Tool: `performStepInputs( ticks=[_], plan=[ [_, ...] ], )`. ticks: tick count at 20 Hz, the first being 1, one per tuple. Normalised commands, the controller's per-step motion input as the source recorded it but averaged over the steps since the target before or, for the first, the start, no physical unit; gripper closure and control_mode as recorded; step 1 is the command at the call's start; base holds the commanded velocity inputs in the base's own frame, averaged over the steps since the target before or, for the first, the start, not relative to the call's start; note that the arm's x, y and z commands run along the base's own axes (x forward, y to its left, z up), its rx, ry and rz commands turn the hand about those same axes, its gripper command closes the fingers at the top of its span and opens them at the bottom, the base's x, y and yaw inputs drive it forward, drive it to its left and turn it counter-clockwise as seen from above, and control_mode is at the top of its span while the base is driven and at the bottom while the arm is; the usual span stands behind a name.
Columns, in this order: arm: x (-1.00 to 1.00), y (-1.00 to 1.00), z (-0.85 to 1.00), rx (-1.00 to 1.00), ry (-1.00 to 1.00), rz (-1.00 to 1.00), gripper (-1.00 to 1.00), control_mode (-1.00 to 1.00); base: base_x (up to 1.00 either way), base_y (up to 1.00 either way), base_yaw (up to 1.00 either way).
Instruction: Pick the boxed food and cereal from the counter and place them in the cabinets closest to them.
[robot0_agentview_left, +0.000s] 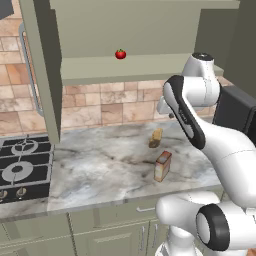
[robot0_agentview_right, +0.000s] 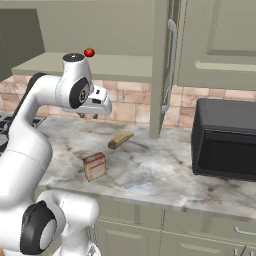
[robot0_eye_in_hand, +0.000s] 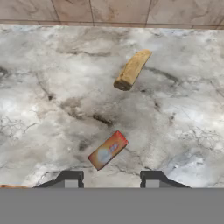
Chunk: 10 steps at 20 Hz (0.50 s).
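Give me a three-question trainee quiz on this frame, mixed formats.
1. True or false: the orange box stands upright on the counter.
2. Multiple choice: what sits on the shelf of the open cabinet? A) a tomato B) a loaf C) a cup
3. Short answer: is the gripper holding anything?

Key
1. True. It stands on the marble, nearer the front edge than the bread loaf.
2. A. The tomato rests on the green shelf.
3. No. It hangs above the counter with nothing between its fingers; in the hand view the box lies below, in front of the tips.
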Motion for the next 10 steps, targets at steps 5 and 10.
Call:
performStepInputs(
  ticks=[5,10],
  plan=[
    [-0.07,0.00,0.00,0.00,0.00,0.00,-1.00,-1.00,0.00,0.00,0.00],
    [-0.33,0.02,-0.01,0.00,-0.01,0.00,-1.00,-1.00,0.00,0.00,0.00]
  ],
)
